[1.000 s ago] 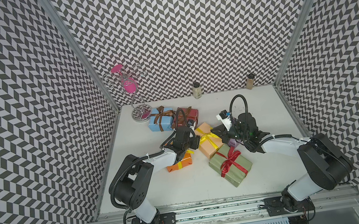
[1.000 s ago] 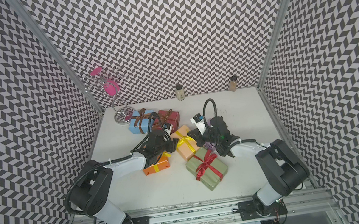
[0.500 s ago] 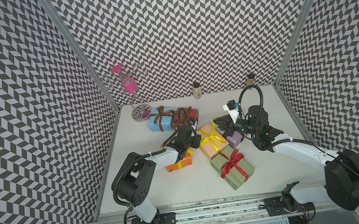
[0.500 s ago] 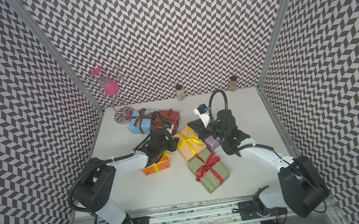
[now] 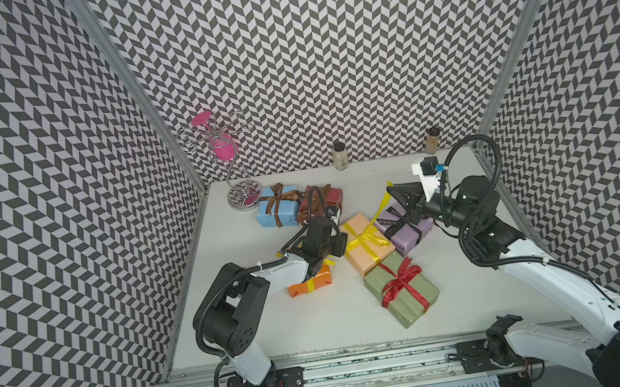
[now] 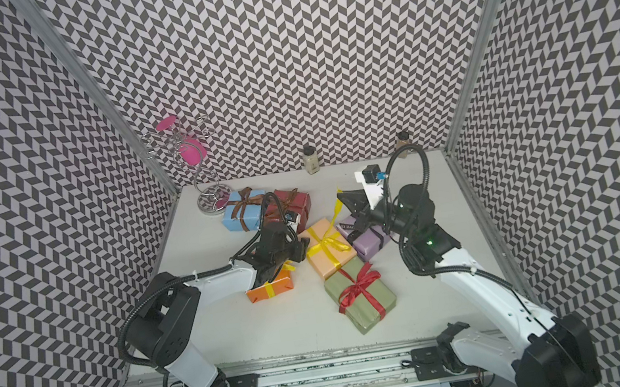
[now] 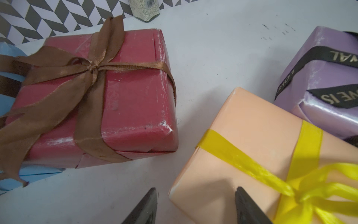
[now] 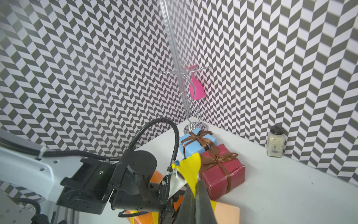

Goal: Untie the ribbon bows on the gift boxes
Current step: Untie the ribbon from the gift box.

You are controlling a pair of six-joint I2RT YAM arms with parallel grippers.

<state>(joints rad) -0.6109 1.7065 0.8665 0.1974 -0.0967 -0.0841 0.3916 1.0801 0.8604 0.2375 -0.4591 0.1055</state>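
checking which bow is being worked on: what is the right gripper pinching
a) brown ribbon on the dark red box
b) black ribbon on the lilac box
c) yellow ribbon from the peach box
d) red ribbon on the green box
c: the right gripper is shut on the loose end of the yellow ribbon, which leads to the peach box.

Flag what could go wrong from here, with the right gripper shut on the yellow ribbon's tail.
1. The left gripper is open over a corner of the peach box, not clamping it. The box may drag or lift when the right gripper pulls.
2. The yellow ribbon has its bow loops not yet out, so the knot could cinch instead of opening.
3. A dragged box would likely shove the lilac box right beside it.
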